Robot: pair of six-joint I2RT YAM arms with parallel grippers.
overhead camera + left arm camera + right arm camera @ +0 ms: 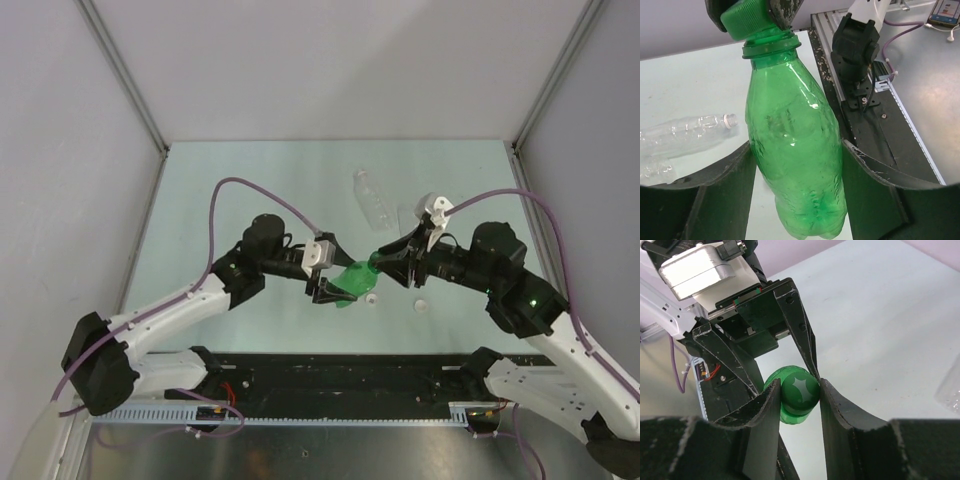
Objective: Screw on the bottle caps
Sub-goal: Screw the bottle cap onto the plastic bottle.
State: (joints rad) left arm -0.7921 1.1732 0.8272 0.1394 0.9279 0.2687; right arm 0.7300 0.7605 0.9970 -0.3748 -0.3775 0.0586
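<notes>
The translucent green bottle [795, 150] hangs between the two arms. The left gripper [333, 288] clamps its body, one finger pressed on each side of the widest part. The bottle's long axis runs from that grip straight toward the right arm, mouth end leading. At the mouth sits the dark green cap [800, 389], and the right gripper [392, 262] pinches it, one finger on each flank of its rim. The right wrist view looks almost squarely at the cap's top, so the right fingers seem to line up with the bottle's axis, which is what a twist of that wrist depends on. The likely step in hand is turning the cap down onto the neck. How far the threads have caught cannot be told. Two white caps [372, 298] [421, 306] lie on the table [250, 190] just on the near side of the green bottle, closer to the right arm. A clear ribbed bottle [372, 200] lies on its side beyond the green bottle, toward the back wall.
</notes>
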